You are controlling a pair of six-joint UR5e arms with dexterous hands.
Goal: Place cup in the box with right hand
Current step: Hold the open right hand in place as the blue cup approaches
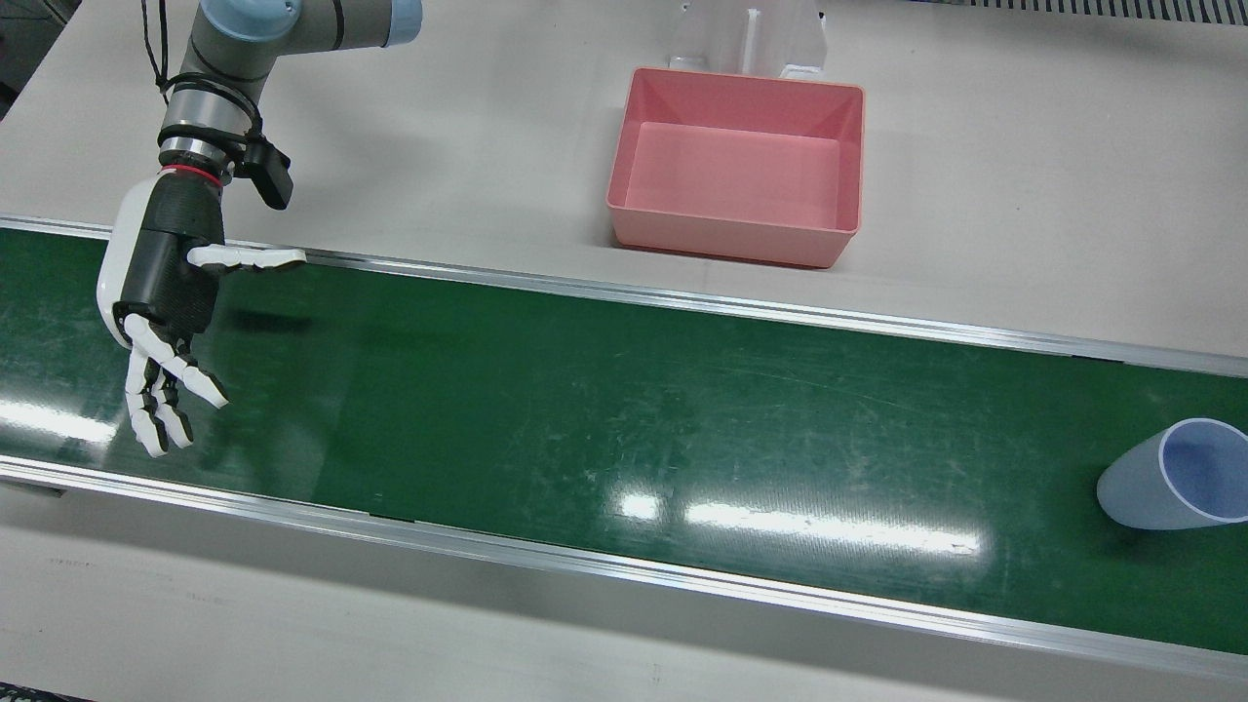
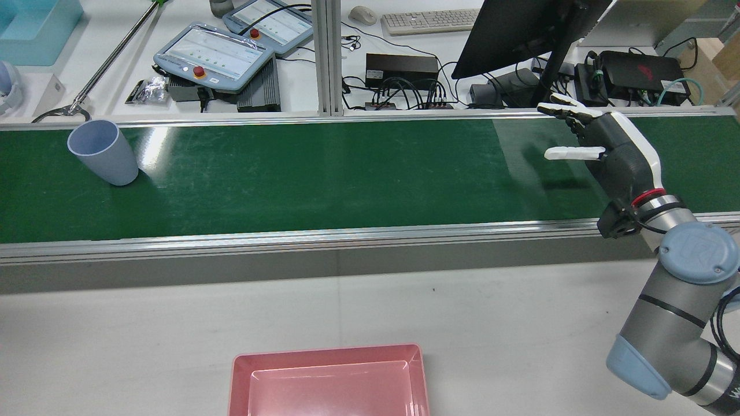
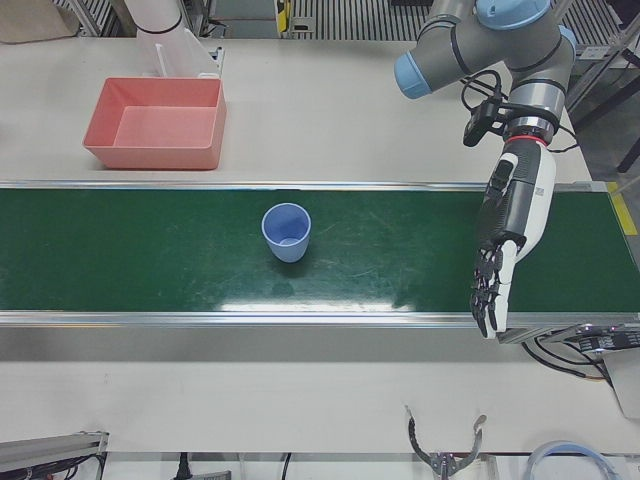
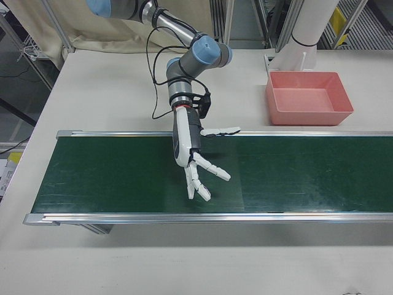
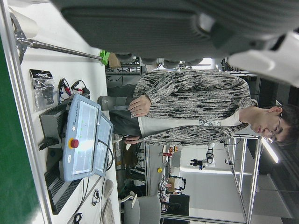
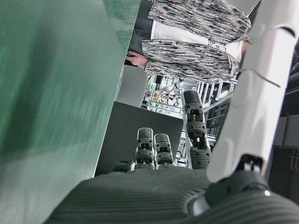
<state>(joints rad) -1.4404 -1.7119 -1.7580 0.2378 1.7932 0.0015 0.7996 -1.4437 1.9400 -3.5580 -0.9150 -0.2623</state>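
Observation:
A light blue cup (image 1: 1170, 475) stands upright on the green conveyor belt (image 1: 624, 409), at the far right of the front view and at the left in the rear view (image 2: 104, 151). My right hand (image 1: 161, 292) hovers open over the belt's other end, far from the cup, fingers spread and thumb out; it also shows in the rear view (image 2: 613, 153) and the right-front view (image 4: 190, 150). The pink box (image 1: 736, 166) sits empty on the white table behind the belt. My left hand (image 3: 512, 225) hangs open over the belt, to the right of the cup (image 3: 287, 232) in the left-front view.
A white stand (image 1: 751, 39) rises just behind the box. Beyond the belt's far rail are teach pendants (image 2: 214, 58), a monitor (image 2: 520, 34) and cables. A person (image 5: 196, 107) stands at that desk. Aluminium rails (image 1: 624, 292) edge the belt.

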